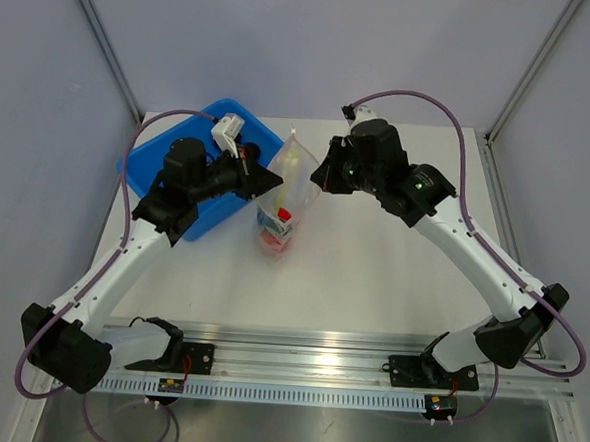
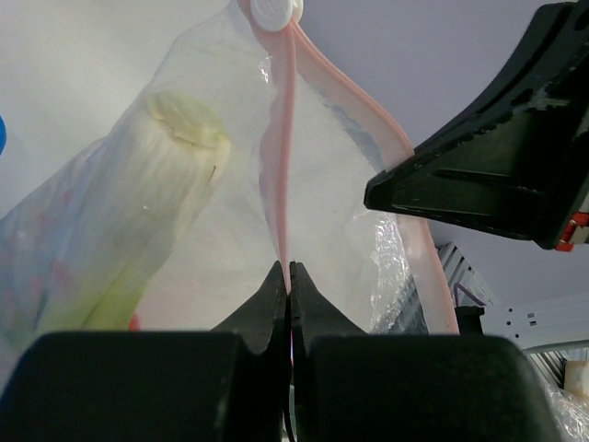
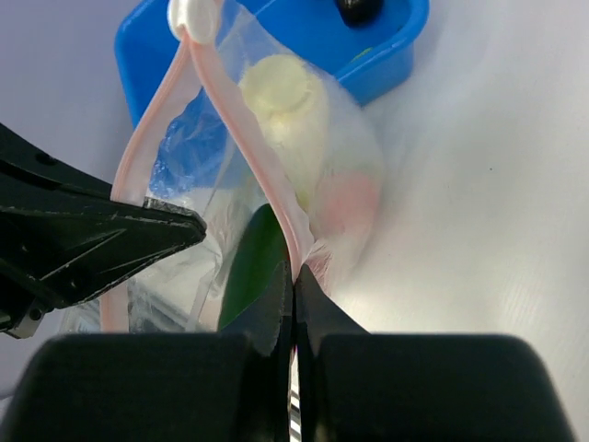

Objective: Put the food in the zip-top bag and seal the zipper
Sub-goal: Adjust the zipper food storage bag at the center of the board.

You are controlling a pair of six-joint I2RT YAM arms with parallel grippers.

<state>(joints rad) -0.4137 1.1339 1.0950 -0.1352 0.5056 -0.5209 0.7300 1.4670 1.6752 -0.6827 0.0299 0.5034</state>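
Observation:
The zip-top bag stands upright mid-table, held from both sides at its mouth. My left gripper is shut on the pink zipper, one lip of the mouth, below the white slider. The right gripper is shut on the other lip of the zipper. Food lies inside the bag: a pale yellow-green stalk, a green cucumber-like piece and something red near the bottom. In the top view the left gripper and right gripper face each other across the bag.
A blue bin sits just left of the bag, under the left arm; a dark round item lies in it. The left gripper's black fingers show close by in the right wrist view. White tabletop lies right of and in front of the bag.

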